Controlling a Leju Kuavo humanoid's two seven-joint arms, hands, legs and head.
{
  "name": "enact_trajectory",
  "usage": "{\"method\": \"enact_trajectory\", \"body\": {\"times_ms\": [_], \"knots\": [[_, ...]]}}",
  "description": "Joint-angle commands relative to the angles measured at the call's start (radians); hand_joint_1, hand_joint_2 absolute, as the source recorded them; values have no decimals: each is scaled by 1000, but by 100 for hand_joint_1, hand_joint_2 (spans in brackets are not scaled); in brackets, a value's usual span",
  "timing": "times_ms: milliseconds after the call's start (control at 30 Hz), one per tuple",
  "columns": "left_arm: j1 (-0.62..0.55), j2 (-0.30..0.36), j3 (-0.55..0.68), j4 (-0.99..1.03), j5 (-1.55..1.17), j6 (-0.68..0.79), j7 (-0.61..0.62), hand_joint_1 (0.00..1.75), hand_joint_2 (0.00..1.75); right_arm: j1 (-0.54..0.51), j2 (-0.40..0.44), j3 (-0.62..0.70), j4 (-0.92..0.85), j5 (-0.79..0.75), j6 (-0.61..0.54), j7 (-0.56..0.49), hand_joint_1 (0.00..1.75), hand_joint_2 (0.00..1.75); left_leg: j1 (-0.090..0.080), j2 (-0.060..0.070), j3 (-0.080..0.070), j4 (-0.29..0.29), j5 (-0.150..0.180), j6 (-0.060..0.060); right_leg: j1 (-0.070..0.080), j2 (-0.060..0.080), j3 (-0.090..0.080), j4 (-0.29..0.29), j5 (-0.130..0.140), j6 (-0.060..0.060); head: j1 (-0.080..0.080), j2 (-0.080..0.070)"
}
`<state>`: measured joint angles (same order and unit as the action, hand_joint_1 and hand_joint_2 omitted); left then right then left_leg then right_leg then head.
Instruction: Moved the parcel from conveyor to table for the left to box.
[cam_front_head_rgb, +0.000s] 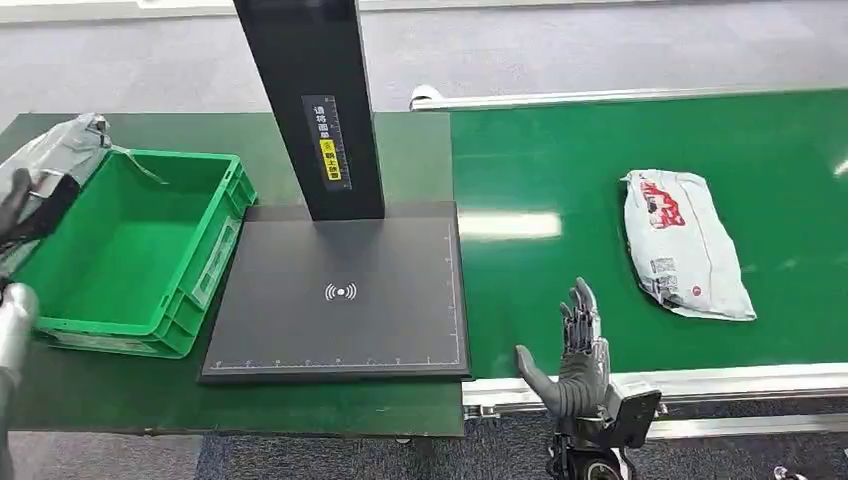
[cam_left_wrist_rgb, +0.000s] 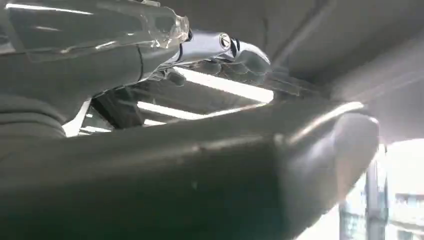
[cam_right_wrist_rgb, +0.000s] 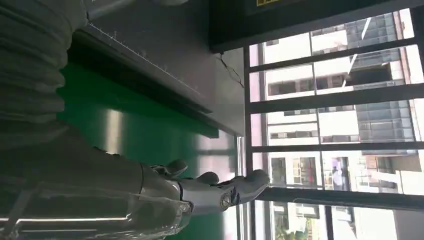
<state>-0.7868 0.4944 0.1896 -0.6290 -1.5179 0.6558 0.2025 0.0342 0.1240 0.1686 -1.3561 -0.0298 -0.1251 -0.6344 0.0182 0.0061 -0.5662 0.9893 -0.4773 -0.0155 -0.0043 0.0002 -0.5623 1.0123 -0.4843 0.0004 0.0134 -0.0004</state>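
Note:
A grey plastic parcel (cam_front_head_rgb: 62, 148) hangs over the far left rim of the green crate (cam_front_head_rgb: 205, 255), and my left hand (cam_front_head_rgb: 20, 208) is open beside it at the picture's left edge. In the left wrist view the thick thumb (cam_left_wrist_rgb: 310, 150) lies under the outstretched fingers (cam_left_wrist_rgb: 220, 46). A white parcel with red print (cam_front_head_rgb: 685, 243) lies flat on the green conveyor belt (cam_front_head_rgb: 540, 290), to the right. My right hand (cam_front_head_rgb: 577, 352) stands open, fingers up and apart, over the belt's near edge, well left of the white parcel. It holds nothing (cam_right_wrist_rgb: 200, 192).
A black scanner plate (cam_front_head_rgb: 340, 330) lies between crate and belt, with a tall black column (cam_front_head_rgb: 310, 100) rising at its back. The dark green table (cam_front_head_rgb: 250, 405) carries both. The conveyor's metal rail (cam_front_head_rgb: 720, 382) runs along the near edge.

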Motion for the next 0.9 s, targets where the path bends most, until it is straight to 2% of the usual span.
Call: {"method": "enact_trajectory", "body": {"times_ms": [33,67,100,367,433,467,500,533,700,767,867,900], "knots": [[-257,78,-127,281,-53,-164,113,0,0,-21,-30,21,37,-7,-1,5,0,175,1,-3,-1,0,1,1,1,-3,1,-1,0,0,0,0],[-265,80,-136,282,-53,-173,117,0,0,-21,-31,21,38,-7,-1,5,0,175,1,-3,-2,1,0,1,1,-3,0,0,0,0,0,0],[-311,70,-121,334,-44,-309,126,0,0,-20,-31,22,43,-6,1,6,0,175,1,-2,-2,1,0,0,1,-2,-1,0,0,0,0,0],[-312,63,-124,330,-47,-314,134,0,0,-20,-32,22,45,-6,3,5,0,175,0,-2,-1,0,1,1,1,-2,0,-1,0,0,0,0],[-364,35,-69,382,8,-602,105,0,0,-29,-30,17,58,1,17,0,0,175,0,-2,-1,0,0,0,1,-1,0,-1,0,0,0,0],[-368,20,-40,383,40,-684,86,0,0,-32,-28,13,65,5,24,-2,0,175,1,-3,-1,0,0,1,1,-3,1,-2,0,0,0,0],[-379,5,7,397,93,-865,49,0,0,-38,-25,6,78,11,39,-7,0,175,1,-3,-1,0,0,1,1,-3,0,-1,0,0,0,0],[-382,1,33,409,122,-978,30,0,0,-42,-21,1,90,16,51,-11,0,175,1,-4,-1,0,1,1,1,-4,1,-2,0,0,0,0],[-318,22,88,403,156,-977,101,2,0,-41,-3,-17,89,33,76,-2,0,175,0,-1,0,-1,0,1,0,0,0,-1,1,0,0,0],[-310,16,92,402,152,-965,111,14,0,-30,-1,-27,75,37,76,8,0,175,0,0,0,-2,1,1,0,1,1,-2,1,0,0,0],[-315,12,91,402,151,-968,115,14,0,-28,-1,-28,73,37,76,8,0,175,0,-2,0,-2,1,1,0,-2,1,-2,0,0,0,0],[-319,10,95,406,154,-984,118,5,0,-27,1,-30,73,38,76,10,0,175,0,-2,0,-1,0,1,0,-2,1,-1,0,0,0,0]]}}
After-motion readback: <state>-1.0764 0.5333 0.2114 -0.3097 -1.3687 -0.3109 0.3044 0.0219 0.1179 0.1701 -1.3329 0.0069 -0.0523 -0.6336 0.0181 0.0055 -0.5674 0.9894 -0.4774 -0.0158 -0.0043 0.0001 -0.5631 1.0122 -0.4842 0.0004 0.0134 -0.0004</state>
